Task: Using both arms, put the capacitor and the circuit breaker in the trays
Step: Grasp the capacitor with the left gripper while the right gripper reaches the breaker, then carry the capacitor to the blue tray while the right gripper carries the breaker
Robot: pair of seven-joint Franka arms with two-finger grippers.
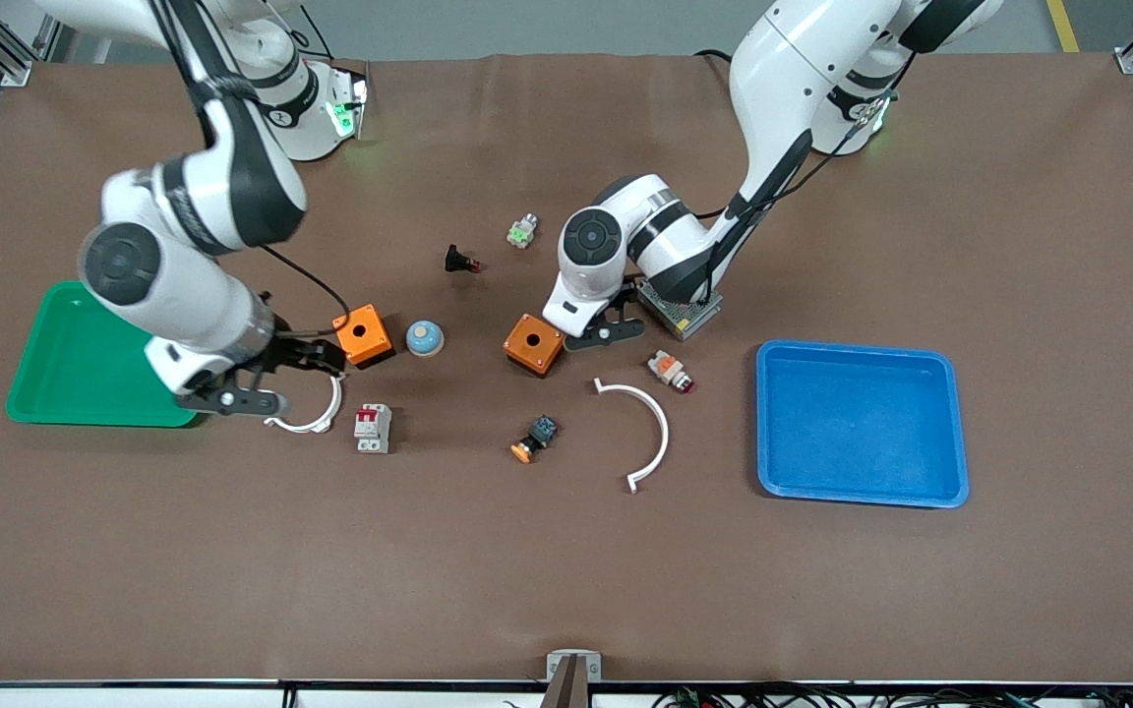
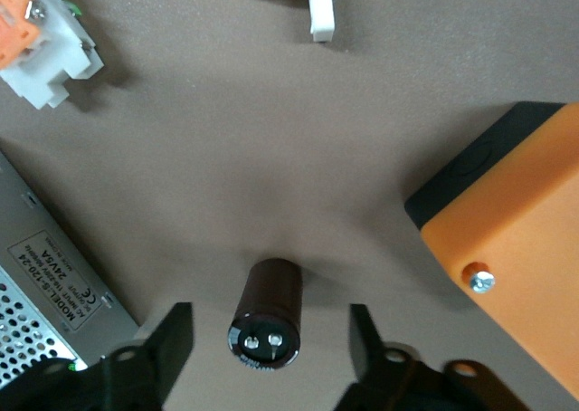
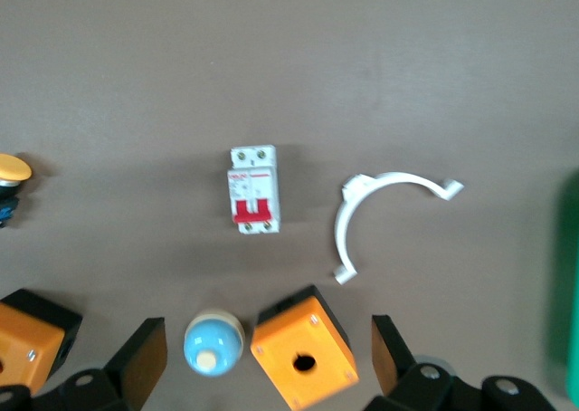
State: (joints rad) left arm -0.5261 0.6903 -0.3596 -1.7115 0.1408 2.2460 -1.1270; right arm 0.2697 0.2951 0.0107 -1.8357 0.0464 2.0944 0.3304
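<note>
The capacitor (image 2: 265, 313), a short dark cylinder, lies on the brown mat between the fingers of my left gripper (image 2: 267, 331), which is open with a gap on each side. In the front view my left gripper (image 1: 606, 329) is low beside an orange box (image 1: 534, 344) and hides the capacitor. The circuit breaker (image 1: 373, 428), white with red toggles, lies on the mat nearer the front camera than a second orange box (image 1: 363, 334). My right gripper (image 1: 276, 379) hangs open and empty beside the green tray (image 1: 65, 364). The right wrist view shows the circuit breaker (image 3: 253, 189) apart from my right gripper (image 3: 267, 339).
A blue tray (image 1: 862, 423) lies toward the left arm's end. A blue dome (image 1: 424, 337), two white arcs (image 1: 316, 418) (image 1: 645, 433), a metal power supply (image 1: 685, 310), a white-and-orange part (image 1: 670, 369), an orange-capped button (image 1: 532, 440) and a black red-tipped part (image 1: 460, 261) are scattered mid-table.
</note>
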